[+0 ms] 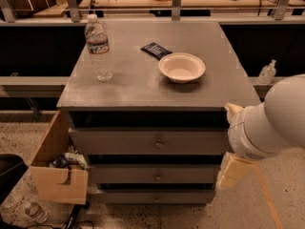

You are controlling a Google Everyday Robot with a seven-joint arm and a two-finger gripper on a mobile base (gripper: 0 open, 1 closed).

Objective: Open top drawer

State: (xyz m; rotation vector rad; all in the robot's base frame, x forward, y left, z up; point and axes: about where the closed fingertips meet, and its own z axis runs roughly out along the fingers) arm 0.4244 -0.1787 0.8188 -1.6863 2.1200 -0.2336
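Top drawer [114, 141], the widest dull-grey front with one small round centre knob [158, 142], is sitting closed directly under the grey cabinet top [138, 87].

Step being judged as approach: nothing is being gripped. The cream two-finger gripper [234, 171] on the white arm [271, 123] is being held just off the cabinet's right front corner, low, about level with the top drawer. Its fingers are apart.

Next move being called for: gripper being carried left to the knob, clamped on it, then drawn straight out from the cabinet. That small knob is demanding careful alignment, and a similar one is sitting on the middle drawer.

Room: the floor strip in front is being left free for drawer travel. The brown cardboard box [57, 168] is lying at the left side, out of the path. The clear plastic water bottle [98, 46] and white bowl [181, 67] are standing well back from the front edge. A jerky pull is risking the bottle tipping.
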